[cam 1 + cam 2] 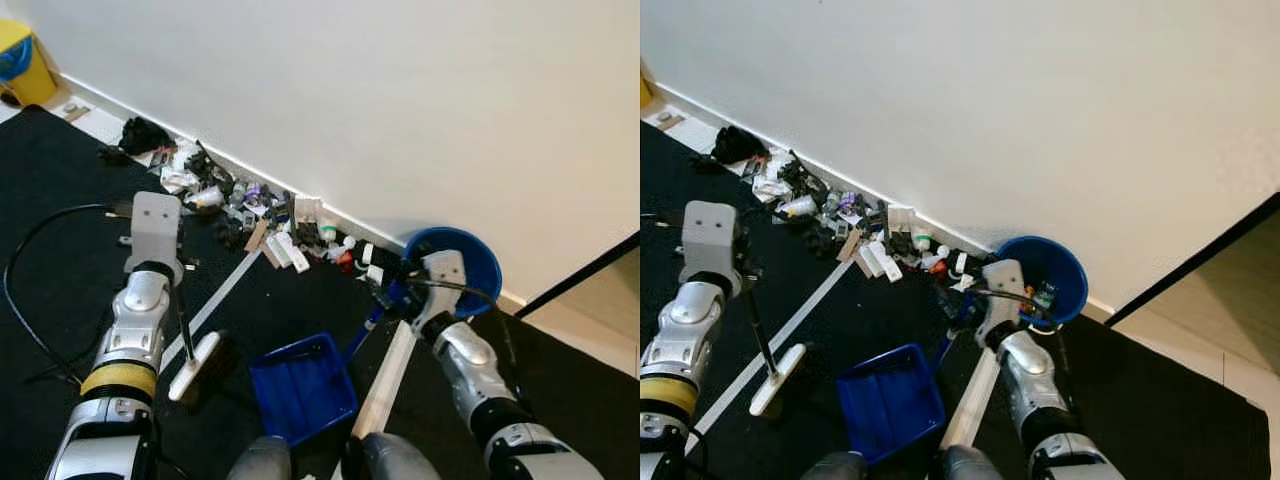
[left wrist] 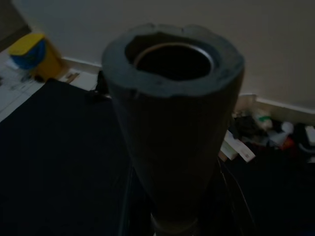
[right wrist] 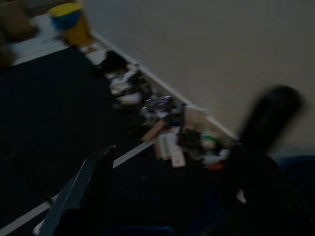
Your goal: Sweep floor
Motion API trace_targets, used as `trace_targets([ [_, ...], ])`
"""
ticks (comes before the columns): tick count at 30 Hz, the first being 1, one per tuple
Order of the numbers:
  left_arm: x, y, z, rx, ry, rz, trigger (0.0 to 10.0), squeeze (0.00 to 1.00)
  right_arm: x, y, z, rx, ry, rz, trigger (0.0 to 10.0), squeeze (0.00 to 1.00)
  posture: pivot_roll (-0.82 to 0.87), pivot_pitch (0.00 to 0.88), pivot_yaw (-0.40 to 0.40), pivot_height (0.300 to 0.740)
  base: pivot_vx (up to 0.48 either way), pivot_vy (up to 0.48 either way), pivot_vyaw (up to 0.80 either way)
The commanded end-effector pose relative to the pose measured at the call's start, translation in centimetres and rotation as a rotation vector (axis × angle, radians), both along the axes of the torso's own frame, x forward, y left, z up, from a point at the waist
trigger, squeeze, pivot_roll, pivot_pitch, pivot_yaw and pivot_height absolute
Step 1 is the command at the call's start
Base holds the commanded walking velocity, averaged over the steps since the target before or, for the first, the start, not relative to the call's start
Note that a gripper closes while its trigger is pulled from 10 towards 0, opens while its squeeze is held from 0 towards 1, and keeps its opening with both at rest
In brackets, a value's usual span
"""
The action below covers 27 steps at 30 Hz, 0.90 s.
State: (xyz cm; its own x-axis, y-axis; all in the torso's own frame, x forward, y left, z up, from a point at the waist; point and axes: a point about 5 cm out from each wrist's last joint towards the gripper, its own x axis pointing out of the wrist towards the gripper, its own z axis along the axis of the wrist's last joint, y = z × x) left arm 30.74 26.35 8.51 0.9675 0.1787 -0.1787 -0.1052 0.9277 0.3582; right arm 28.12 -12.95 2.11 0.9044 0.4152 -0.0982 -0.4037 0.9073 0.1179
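At the far left a yellow bin [image 1: 22,62] stands by the wall. The left gripper [image 1: 172,282] is closed around the thin black handle of the broom [image 1: 196,367], whose white head rests on the black floor mat [image 1: 60,180]. A line of litter [image 1: 262,222] lies along the white skirting. The blue dustpan [image 1: 301,386] sits on the mat just right of the broom head. The right gripper [image 1: 392,293] reaches near the blue bucket [image 1: 478,258]; I cannot tell how its jaws stand.
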Motion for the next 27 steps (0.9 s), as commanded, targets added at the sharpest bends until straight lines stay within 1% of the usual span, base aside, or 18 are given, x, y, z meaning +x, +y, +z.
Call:
trace_targets([
  [1,0.5,-0.3,1.0,0.062,-0.022,-0.038,10.0,0.0,-0.1,-0.6,0.1,0.006,-0.014,-0.026,10.0,0.0,0.18,0.015,-0.094,0.74,0.0,-0.48,0.0],
  [5,0.6,-0.4,1.1,0.022,-0.038,-0.026,10.0,0.0,-0.4,-0.4,-0.1,0.016,-0.012,-0.03,10.0,0.0,0.18,0.015,-0.094,0.74,0.0,-0.418,0.0],
  [6,0.7,-0.3,1.1,0.023,-0.035,-0.018,10.0,0.0,-0.6,-0.1,-0.2,0.025,-0.011,-0.018,10.0,0.0,0.17,0.009,-0.074,0.74,0.0,0.0,0.0],
  [11,1.1,0.1,1.4,0.061,-0.025,-0.015,10.0,0.0,-1.8,2.0,-0.4,0.042,-0.022,0.095,10.0,0.0,0.16,0.006,-0.052,0.74,0.0,0.0,0.0],
  [13,1.2,0.1,1.5,0.066,-0.025,-0.017,10.0,0.0,-2.0,2.3,-0.4,0.04,-0.027,0.107,10.0,0.0,0.16,0.006,-0.052,0.74,0.0,0.0,0.0],
  [14,1.3,0.1,1.6,0.084,-0.025,-0.025,10.0,0.0,-2.1,2.5,-0.5,0.036,-0.031,0.116,10.0,0.0,0.16,0.006,-0.045,0.74,0.0,0.0,0.0],
  [20,1.3,0.2,1.7,0.11,-0.021,-0.03,10.0,0.0,-2.3,2.6,-0.6,0.033,-0.025,0.12,10.0,0.0,0.16,0.008,-0.039,0.74,0.0,0.0,0.0],
  [24,1.1,0.7,1.8,0.124,-0.023,-0.016,10.0,0.0,-2.3,2.7,-0.8,0.025,-0.014,0.131,10.0,0.0,0.17,0.007,-0.046,0.74,0.0,0.0,0.0],
  [27,0.9,1.4,1.9,0.139,-0.024,0.017,10.0,0.0,-2.1,2.7,-0.8,0.016,-0.007,0.133,10.0,0.0,0.18,0.008,-0.06,0.74,0.0,0.0,0.0],
])
